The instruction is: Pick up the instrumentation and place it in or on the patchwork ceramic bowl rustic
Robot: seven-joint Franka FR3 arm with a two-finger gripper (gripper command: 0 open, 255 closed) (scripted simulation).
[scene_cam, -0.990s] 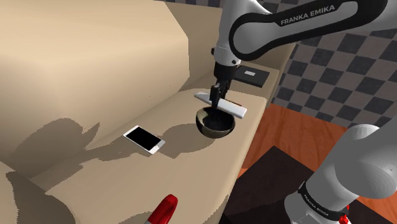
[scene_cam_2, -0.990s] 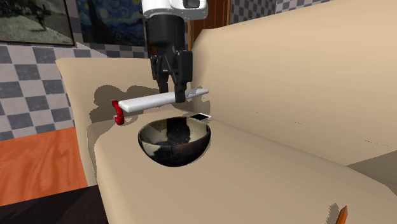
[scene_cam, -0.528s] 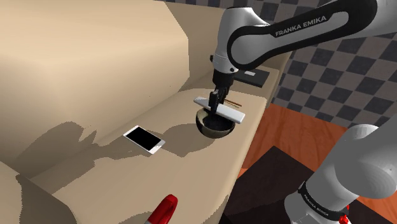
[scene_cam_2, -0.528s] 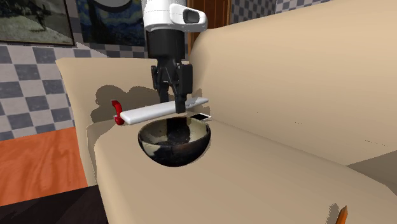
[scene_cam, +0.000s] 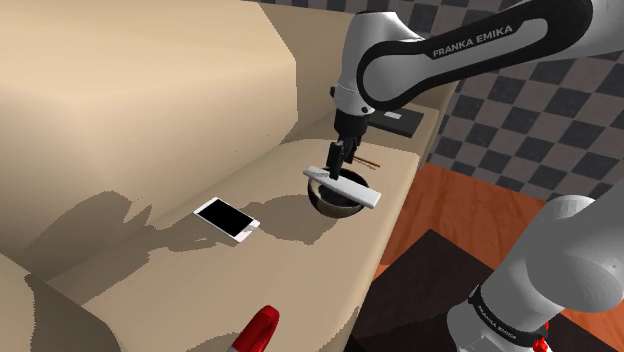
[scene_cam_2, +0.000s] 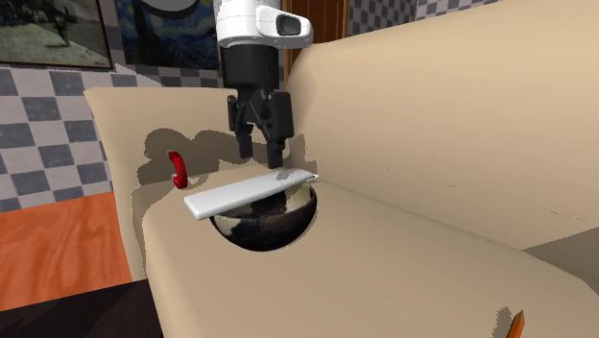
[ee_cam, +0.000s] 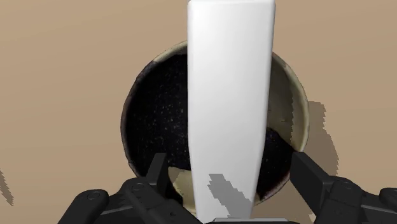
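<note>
1. Across the rim of the dark speckled bowl [scene_cam_2: 264,226], the white flat bar of the instrumentation [scene_cam_2: 248,193] lies like a bridge, both ends reaching past the rim.
2. Directly above the bar hangs the black pincer [scene_cam_2: 261,156], pointing down, its fingers spread wide and touching nothing; the second exterior view shows a gap between the fingertips and the bar.
3. From the wrist view, the bar [ee_cam: 229,95] runs lengthwise between the two fingers [ee_cam: 305,172], which stand clear of its sides, and the bowl [ee_cam: 299,95] shows a pale rim and a black inside.
4. Bowl [scene_cam: 335,205] and bar [scene_cam: 345,186] sit on a beige sofa seat [scene_cam: 300,260], near its front edge.
5. Elsewhere on the seat lie a white phone with a black screen [scene_cam: 227,219], well apart from the bowl, and a red object [scene_cam: 258,330] at the near end.
6. Beyond the sofa are a grey checkered wall [scene_cam: 540,110] and an orange wooden floor [scene_cam: 450,215].
</note>
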